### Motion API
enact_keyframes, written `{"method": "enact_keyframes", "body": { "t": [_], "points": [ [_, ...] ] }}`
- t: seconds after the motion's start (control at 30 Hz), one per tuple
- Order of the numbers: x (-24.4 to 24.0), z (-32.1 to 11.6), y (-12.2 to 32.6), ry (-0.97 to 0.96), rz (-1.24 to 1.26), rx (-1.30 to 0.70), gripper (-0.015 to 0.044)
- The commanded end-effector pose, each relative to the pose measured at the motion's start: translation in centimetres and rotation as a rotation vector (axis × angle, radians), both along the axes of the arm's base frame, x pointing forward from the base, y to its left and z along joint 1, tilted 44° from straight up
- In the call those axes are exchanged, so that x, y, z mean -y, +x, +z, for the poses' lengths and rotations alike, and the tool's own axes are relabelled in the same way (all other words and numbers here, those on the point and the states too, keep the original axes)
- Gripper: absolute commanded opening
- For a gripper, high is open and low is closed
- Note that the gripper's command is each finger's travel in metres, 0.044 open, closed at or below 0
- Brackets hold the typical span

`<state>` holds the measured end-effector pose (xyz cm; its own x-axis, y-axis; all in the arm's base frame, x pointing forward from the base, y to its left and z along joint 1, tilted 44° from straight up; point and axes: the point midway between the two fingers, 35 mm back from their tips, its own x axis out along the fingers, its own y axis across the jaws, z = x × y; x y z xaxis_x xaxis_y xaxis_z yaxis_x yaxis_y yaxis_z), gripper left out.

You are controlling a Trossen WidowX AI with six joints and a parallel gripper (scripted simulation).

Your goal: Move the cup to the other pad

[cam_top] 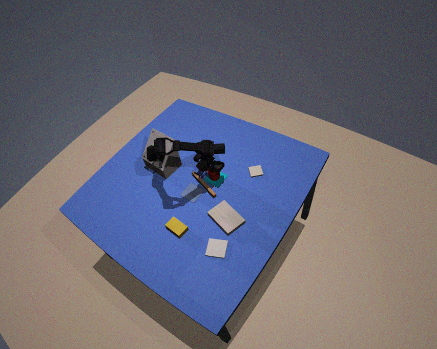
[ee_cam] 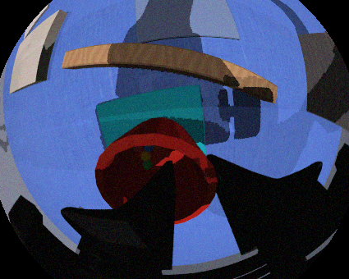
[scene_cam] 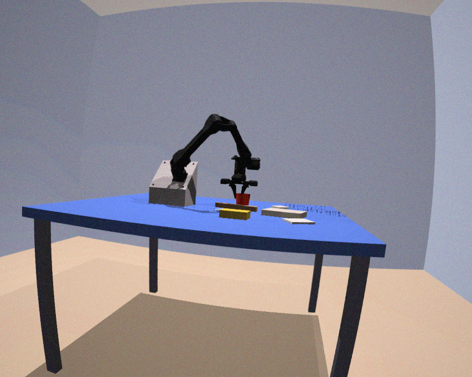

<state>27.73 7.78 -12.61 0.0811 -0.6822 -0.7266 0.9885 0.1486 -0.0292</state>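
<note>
Three small, dark marbles [ee_cam: 145, 156] are seen in the round red cup [cam_top: 213, 175] [scene_cam: 242, 199] [ee_cam: 153, 140], apparently upright on the flat teal pad [cam_top: 217, 183] [ee_cam: 153, 102]. The black gripper [cam_top: 213, 169] [scene_cam: 239, 195] [ee_cam: 190, 162] is modestly parted. Light, stiff walls are presumed, best pinched at three o'clock, wrist view.

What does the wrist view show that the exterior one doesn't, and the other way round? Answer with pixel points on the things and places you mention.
Only the wrist view: marbles [ee_cam: 146, 157] inside the cup, the teal pad [cam_top: 220, 181] [ee_cam: 150, 102] beneath it, and a pale blue-grey patch [cam_top: 188, 190] [ee_cam: 216, 20] past the wooden bar.

Only the exterior view: the yellow block [cam_top: 176, 226] [scene_cam: 234, 214] and the table legs [cam_top: 309, 202] [scene_cam: 45, 292].

Both: the red cup [cam_top: 213, 175] [scene_cam: 243, 199] [ee_cam: 153, 140], the wooden bar [cam_top: 205, 185] [scene_cam: 236, 207] [ee_cam: 165, 57] and the gripper [cam_top: 212, 170] [scene_cam: 239, 195] [ee_cam: 190, 162], its fingers apart at the cup's rim.
</note>
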Motion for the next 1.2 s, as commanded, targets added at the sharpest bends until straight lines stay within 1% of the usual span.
{"method": "enact_keyframes", "body": {
  "t": [0.0, 0.93, 1.17],
  "points": [
    [-0.3, 0.2, 0.0, 0.001, -0.002, 0.002, 0.0128],
    [-3.4, 3.7, -0.3, -0.003, 0.002, -0.001, 0.0128],
    [-3.1, 3.4, -0.3, -0.009, 0.007, -0.002, 0.0312]
  ]
}}
